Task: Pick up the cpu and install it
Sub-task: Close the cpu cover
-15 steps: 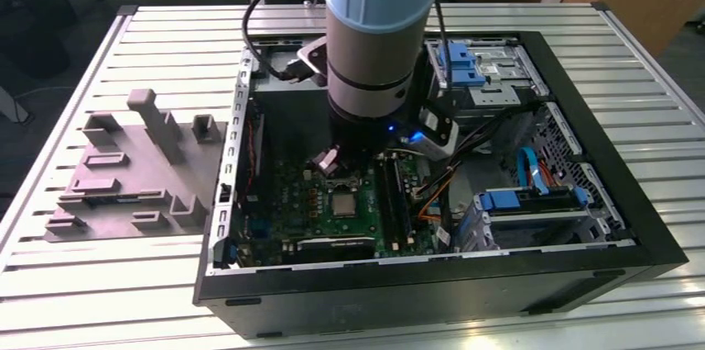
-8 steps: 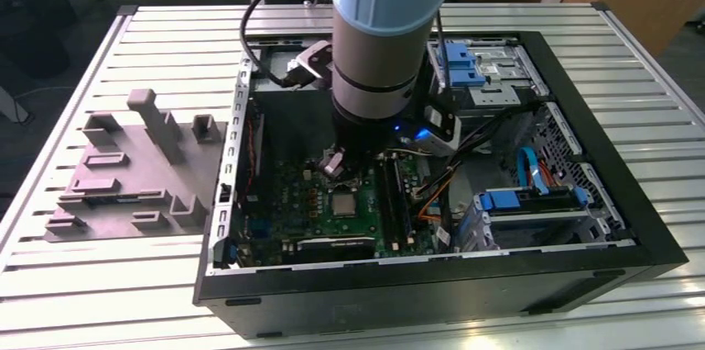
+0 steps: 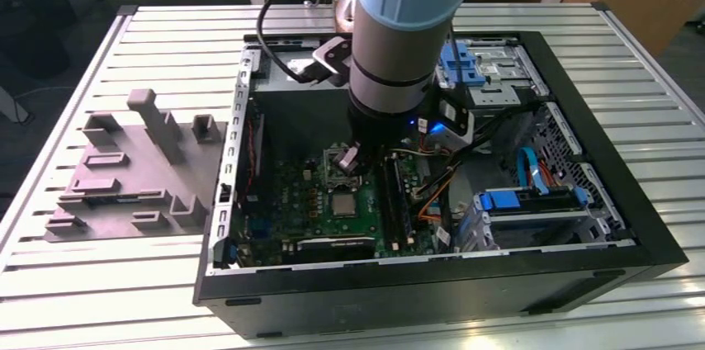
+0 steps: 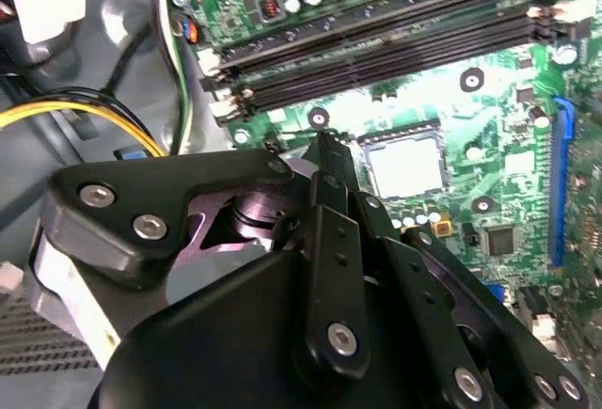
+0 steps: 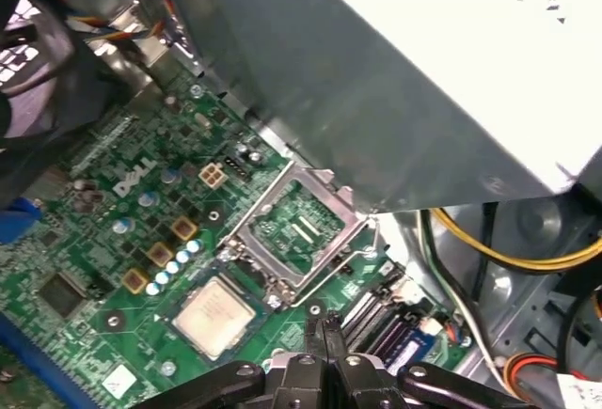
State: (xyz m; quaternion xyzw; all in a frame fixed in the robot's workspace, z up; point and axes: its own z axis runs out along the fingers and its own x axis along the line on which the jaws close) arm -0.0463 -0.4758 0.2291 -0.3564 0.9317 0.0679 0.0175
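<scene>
The cpu (image 3: 345, 204) is a small square chip with a pale silver top, lying flat in its socket on the green motherboard (image 3: 303, 201); both wrist views show the cpu (image 5: 214, 315) (image 4: 406, 166) too. The socket's metal frame (image 5: 296, 230) is swung open beside it. My gripper (image 5: 324, 326) hangs a little above the board next to the cpu, on its memory-slot side, apart from the chip. Its black fingers (image 4: 329, 160) are pressed together with nothing between them.
The arm (image 3: 397, 53) reaches down into the open black computer case (image 3: 617, 201). A grey power-supply box (image 5: 423, 80) stands close over the socket. Memory sticks (image 4: 376, 42), yellow cables (image 5: 508, 254) and blue drive brackets (image 3: 518, 200) crowd the board. A grey fixture tray (image 3: 132, 168) lies outside the case.
</scene>
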